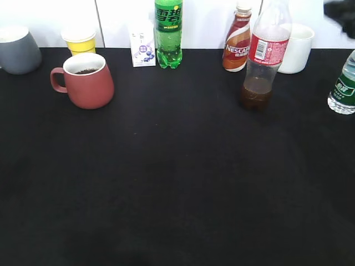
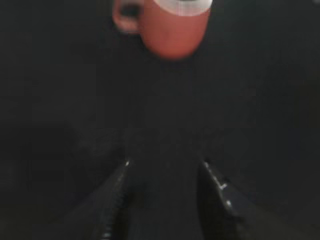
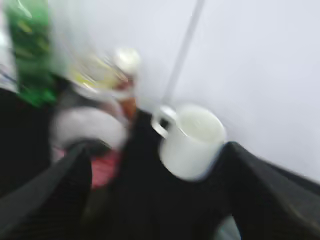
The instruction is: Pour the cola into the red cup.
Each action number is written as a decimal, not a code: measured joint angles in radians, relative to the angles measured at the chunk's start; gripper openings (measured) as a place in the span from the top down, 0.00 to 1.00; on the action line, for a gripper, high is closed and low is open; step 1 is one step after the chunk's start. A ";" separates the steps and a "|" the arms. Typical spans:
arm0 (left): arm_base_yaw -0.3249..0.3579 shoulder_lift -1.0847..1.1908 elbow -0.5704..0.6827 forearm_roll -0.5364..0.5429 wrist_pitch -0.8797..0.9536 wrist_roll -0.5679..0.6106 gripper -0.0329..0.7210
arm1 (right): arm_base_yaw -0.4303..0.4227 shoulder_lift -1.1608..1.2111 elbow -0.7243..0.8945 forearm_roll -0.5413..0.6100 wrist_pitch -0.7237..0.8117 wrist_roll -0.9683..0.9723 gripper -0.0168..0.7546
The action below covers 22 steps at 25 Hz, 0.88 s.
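Observation:
The red cup (image 1: 89,81) stands at the left on the black cloth, handle to the left, with dark liquid inside. It also shows at the top of the left wrist view (image 2: 172,27). The cola bottle (image 1: 265,55) stands upright at the right with a little brown liquid at its bottom; its cap is cut off by the frame. It is blurred at the left of the right wrist view (image 3: 102,170). My left gripper (image 2: 166,162) is open and empty, high over the cloth short of the cup. My right gripper (image 3: 160,200) is open and empty, to the right of the cola; a dark part of that arm shows in the top right corner (image 1: 341,16).
Along the back stand a grey mug (image 1: 19,51), a yellow cup (image 1: 80,40), a small carton (image 1: 142,47), a green soda bottle (image 1: 168,33), a Nescafe bottle (image 1: 237,41) and a white mug (image 1: 297,49). A green-label water bottle (image 1: 344,86) is at the right edge.

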 joint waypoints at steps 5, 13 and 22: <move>0.000 -0.235 -0.007 -0.022 0.264 0.021 0.53 | 0.000 -0.149 0.170 -0.300 -0.117 0.246 0.18; 0.000 -0.470 0.006 -0.113 0.559 0.290 0.53 | 0.000 -0.194 0.248 -0.312 -0.084 0.252 0.21; 0.000 -0.710 0.067 -0.104 0.463 0.370 0.53 | 0.000 -0.194 0.248 -0.312 -0.138 0.252 0.21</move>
